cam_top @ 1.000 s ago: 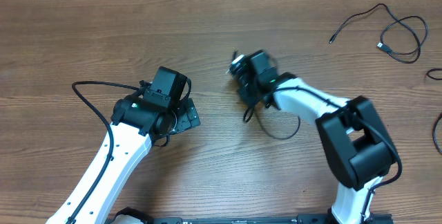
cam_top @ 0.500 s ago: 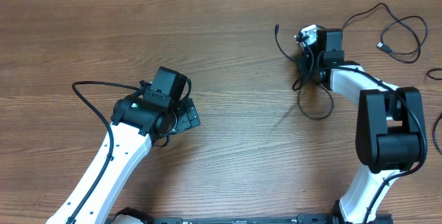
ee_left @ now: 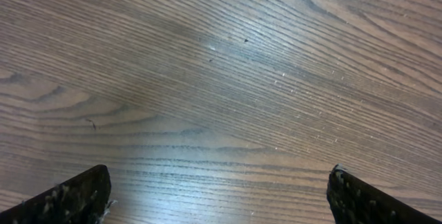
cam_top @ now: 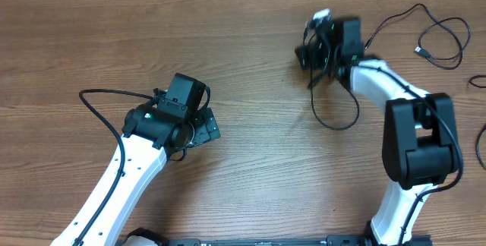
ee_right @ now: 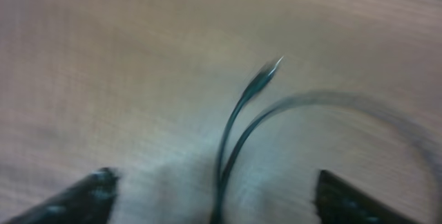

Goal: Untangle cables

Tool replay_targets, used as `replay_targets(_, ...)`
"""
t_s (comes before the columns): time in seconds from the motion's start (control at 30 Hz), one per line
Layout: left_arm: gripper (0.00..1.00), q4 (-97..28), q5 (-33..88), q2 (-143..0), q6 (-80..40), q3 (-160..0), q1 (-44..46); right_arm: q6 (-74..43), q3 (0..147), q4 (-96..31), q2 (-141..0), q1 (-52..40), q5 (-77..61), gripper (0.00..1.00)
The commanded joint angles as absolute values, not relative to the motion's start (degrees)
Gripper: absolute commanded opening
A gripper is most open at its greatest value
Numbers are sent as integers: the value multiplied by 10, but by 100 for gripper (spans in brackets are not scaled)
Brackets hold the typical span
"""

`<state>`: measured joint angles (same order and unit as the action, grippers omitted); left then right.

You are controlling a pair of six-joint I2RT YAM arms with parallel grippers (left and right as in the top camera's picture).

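The right gripper (cam_top: 317,39) hovers over the far side of the desk (cam_top: 228,18), blurred, its jaws spread. A cable (cam_top: 338,121) runs up between them, its bright-tipped plug (ee_right: 266,72) curving ahead and the rest looping on the desk beside the arm. I cannot tell whether the jaws touch it. More cables (cam_top: 444,45) lie well apart at the far right. The left gripper (cam_top: 203,128) sits near mid-desk, jaws spread, well above the wood.

Your wood-grain bench (cam_top: 228,18) carries a looped cable (cam_top: 461,45) well apart from the right pincer (cam_top: 313,39), on its outer side, and a second cable (cam_top: 334,127) lies slack just beside that pincer.
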<state>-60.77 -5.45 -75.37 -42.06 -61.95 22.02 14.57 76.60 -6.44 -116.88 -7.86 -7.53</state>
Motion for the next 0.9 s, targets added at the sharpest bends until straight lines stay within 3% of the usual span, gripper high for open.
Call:
replay_targets(0.0,99,-608,-64,-749,-429,-616,219,79,863,-81,-1167,-44,-59,100)
replay_targets(0.07,100,-608,-64,-749,-429,-616,219,59,874,-68,-1168,-28,-22,97)
replay_targets(0.23,100,-608,-64,-749,-429,-616,219,1,874,-43,-1202,21,51,59)
replay_targets(0.33,99,-608,-64,-749,-429,-616,219,-12,874,-39,-1232,40,51,26)
replay_targets(0.43,99,-608,-64,-749,-429,-616,219,-11,874,-27,-1251,43,48,15)
replay_targets(0.87,99,-608,-64,-749,-429,-616,219,-18,875,21,-1338,48,61,15)
